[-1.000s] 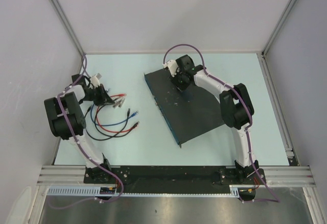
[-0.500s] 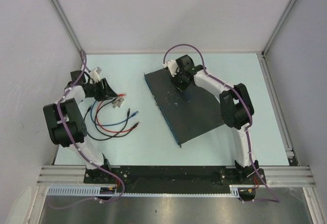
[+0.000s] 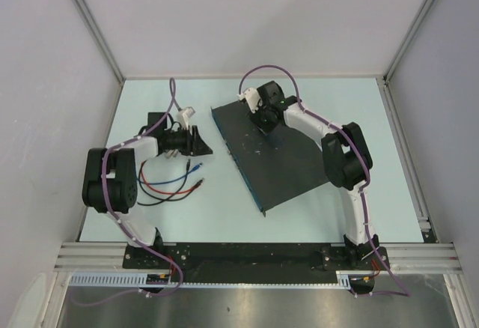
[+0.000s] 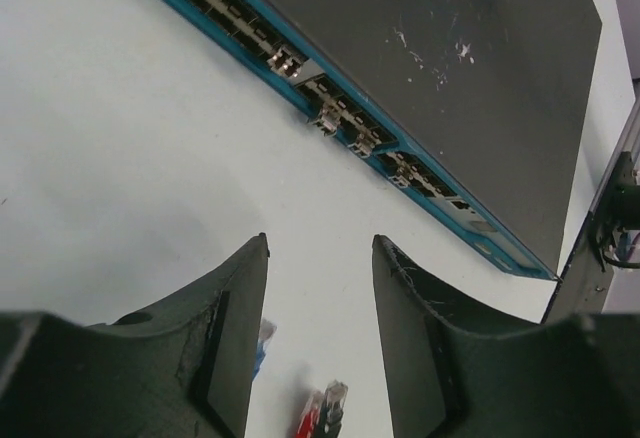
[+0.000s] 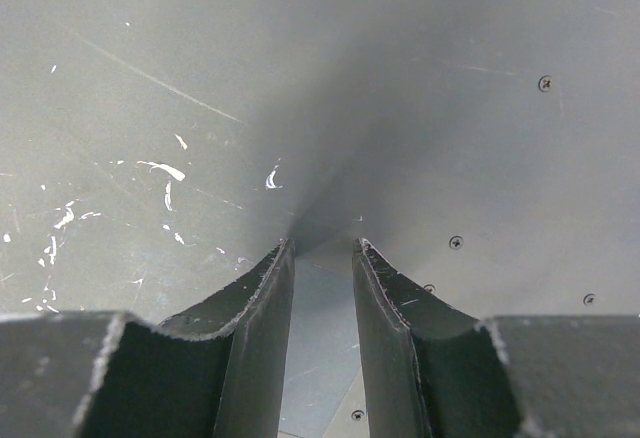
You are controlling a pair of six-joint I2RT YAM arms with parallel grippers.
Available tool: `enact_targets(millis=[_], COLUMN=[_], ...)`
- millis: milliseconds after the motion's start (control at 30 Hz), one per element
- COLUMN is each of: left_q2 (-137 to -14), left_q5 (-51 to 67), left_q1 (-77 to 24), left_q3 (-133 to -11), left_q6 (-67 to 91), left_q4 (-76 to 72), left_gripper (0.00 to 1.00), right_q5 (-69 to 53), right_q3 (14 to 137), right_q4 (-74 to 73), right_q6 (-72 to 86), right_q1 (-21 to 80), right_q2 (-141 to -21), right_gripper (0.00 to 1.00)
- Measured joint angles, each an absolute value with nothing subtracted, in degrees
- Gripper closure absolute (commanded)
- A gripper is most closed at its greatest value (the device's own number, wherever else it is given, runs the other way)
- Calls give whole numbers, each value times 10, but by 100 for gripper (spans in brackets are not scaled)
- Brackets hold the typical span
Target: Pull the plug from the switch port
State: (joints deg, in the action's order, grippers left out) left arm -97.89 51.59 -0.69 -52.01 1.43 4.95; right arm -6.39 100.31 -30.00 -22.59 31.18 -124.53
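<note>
At the left of the table [image 3: 224,208], a loose bundle of red, blue and black cables [image 3: 161,187] lies beside the left arm, its plug ends [image 4: 322,406] free on the surface. Just right of them the left gripper [image 4: 320,241] points toward the switch, its fingers spread with only table and cable ends between them, short of the socket edge and not touching it. The switch [image 3: 292,159] lies flat and skewed right of centre, its bluish row of sockets [image 4: 345,118] facing left. Small grey pieces jut from several sockets; I cannot tell whether they are plugs. On the switch's far part, the right gripper [image 5: 322,248] points down at the scuffed top, fingers slightly parted and holding nothing.
</note>
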Motion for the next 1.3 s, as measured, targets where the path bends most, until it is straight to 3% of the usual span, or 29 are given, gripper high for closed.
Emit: enact_targets(millis=[267, 467, 767, 1300], left_q2=[-1055, -1112, -1151, -1182], left_q5=[495, 527, 571, 573], left_q1=[-41, -39, -38, -47], left_q3=[-548, -574, -595, -636], left_q6=[51, 92, 147, 201], left_q4=[18, -7, -51, -44], left_gripper=[51, 46, 42, 44], right_q5=[-52, -46, -34, -34], right_q3=[992, 980, 968, 969], right_q4=[-288, -277, -265, -265], right_q6=[-226, -226, -227, -226], right_q1=[317, 319, 324, 324], right_q2=[-1239, -1234, -1228, -1228], right_gripper=[65, 65, 65, 65])
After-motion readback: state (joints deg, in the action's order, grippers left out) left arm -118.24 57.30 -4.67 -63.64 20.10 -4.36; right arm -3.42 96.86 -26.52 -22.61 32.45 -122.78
